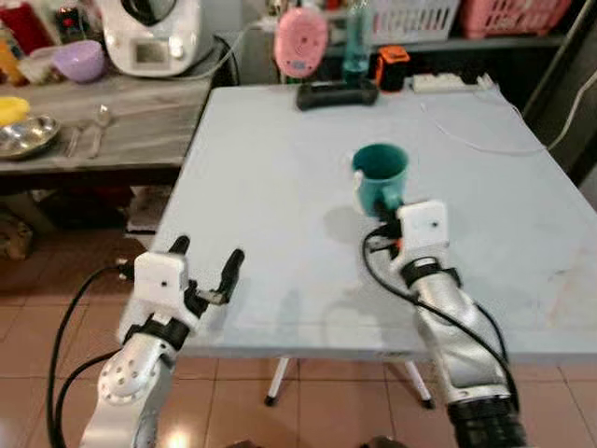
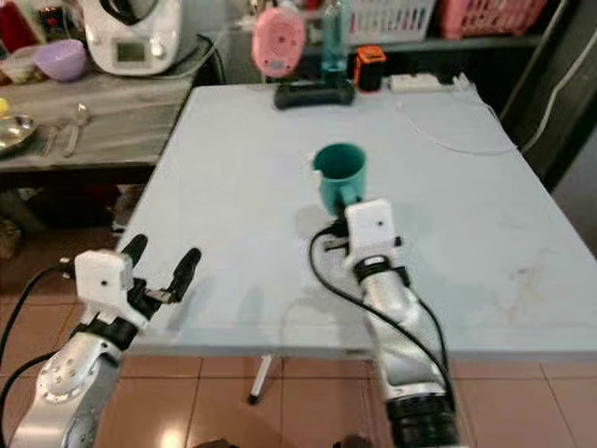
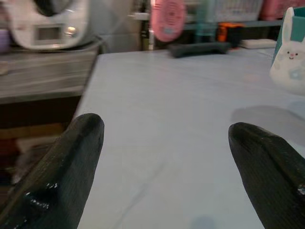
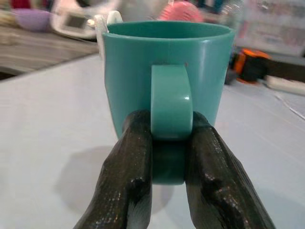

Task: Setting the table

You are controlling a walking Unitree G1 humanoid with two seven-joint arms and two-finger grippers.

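The right gripper (image 4: pixel 169 143) has its two black fingers clamped on the handle of the teal mug (image 1: pixel 381 177), one finger either side; the mug is held upright above the pale blue table (image 1: pixel 280 168), about mid-table and well in from every edge; the grip looks square, though it holds only the handle, so any move is best kept slow and level, or the mug may swing on that narrow hold.

Over by the table's near left corner hovers the left gripper (image 1: pixel 207 271), fingers wide apart and holding nothing, well clear of the mug; its wrist camera catches a white rabbit figure on the mug's side (image 3: pixel 288 62).

Room to move looks generous: bare tabletop lies all round the mug, toward the near edge and to both sides; beyond the mug, at the far edge, sit a black device (image 1: pixel 336 93) and a pink round thing (image 1: pixel 300 42), and a white cable (image 1: pixel 476 140) trails across the far right; I'd keep the mug's travel on the near side of those.
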